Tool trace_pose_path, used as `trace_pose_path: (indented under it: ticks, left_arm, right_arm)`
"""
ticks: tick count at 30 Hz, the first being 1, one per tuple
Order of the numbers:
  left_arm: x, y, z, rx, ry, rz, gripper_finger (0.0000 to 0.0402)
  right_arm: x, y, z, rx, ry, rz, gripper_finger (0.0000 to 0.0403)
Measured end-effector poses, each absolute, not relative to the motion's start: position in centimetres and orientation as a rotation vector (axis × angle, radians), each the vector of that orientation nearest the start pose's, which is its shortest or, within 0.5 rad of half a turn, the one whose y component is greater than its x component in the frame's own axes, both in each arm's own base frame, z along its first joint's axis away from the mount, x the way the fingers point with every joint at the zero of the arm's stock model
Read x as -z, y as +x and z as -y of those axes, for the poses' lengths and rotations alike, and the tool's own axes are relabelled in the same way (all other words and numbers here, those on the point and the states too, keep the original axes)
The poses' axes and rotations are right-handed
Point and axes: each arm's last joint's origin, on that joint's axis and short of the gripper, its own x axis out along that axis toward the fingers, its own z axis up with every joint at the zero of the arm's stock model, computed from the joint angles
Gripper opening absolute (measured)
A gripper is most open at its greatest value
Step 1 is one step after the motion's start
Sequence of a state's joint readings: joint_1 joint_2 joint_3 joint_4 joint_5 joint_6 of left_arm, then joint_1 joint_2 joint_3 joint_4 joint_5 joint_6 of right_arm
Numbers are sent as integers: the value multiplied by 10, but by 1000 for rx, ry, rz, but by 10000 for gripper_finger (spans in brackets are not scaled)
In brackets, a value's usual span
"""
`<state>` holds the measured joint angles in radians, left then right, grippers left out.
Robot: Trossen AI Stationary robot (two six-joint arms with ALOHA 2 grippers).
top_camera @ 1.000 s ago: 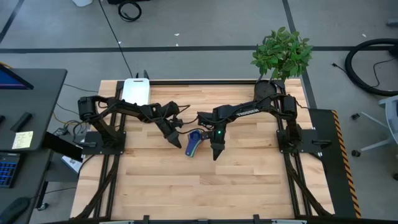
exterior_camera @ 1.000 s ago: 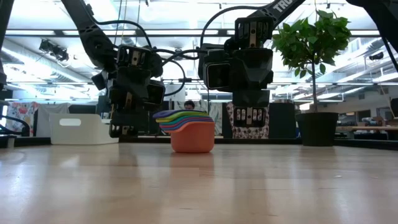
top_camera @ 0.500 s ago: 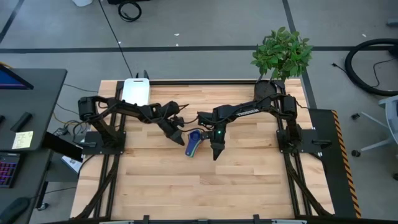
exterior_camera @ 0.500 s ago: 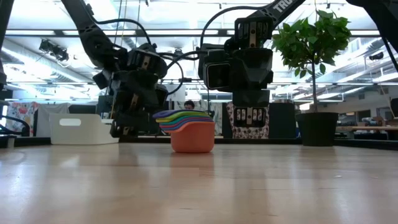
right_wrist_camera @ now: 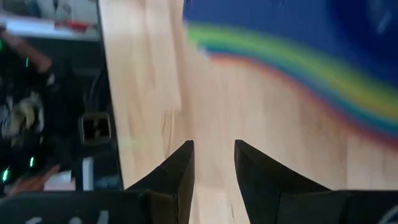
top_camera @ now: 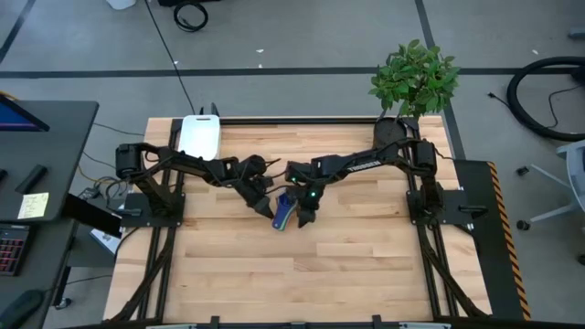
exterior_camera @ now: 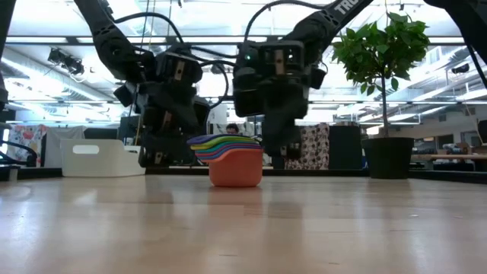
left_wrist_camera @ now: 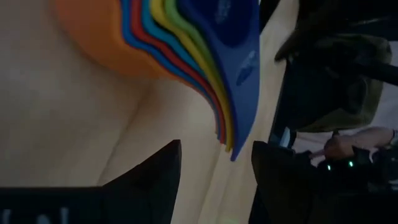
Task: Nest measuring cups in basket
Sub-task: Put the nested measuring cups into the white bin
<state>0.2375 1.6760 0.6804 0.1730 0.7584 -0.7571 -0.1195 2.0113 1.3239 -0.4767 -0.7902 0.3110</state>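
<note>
Wooden table (top_camera: 302, 265), nested plastic cups (exterior_camera: 232, 156)

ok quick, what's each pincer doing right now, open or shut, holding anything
Left pincer: open, empty, at the handle ends of the stacked measuring cups.
Right pincer: open, empty, beside the stack.

table (top_camera: 302, 274): bare wood | potted plant (top_camera: 414, 78): far right corner

One camera looks straight down on the whole counter (top_camera: 302, 274). Another sits at counter height, facing the room. Both wrist cameras sit close to the stacked measuring cups (exterior_camera: 230, 158).
</note>
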Motion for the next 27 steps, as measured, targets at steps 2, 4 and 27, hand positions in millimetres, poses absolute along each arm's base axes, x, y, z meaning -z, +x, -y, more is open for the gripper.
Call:
trace_pose_path:
  ticks: [2,4,27]
  left_arm:
    - [-128,288,-50,179,-1111,-902,199]
    - [-128,288,-50,174,-1114,-903,199]
    - [-128,296,-38,191,-1096,-871,199]
  right_arm:
    - [-153,398,26,-385,804,-1145,119]
    - [-153,400,24,-347,800,-1140,119]
    - [-157,411,20,-267,717,-1033,119]
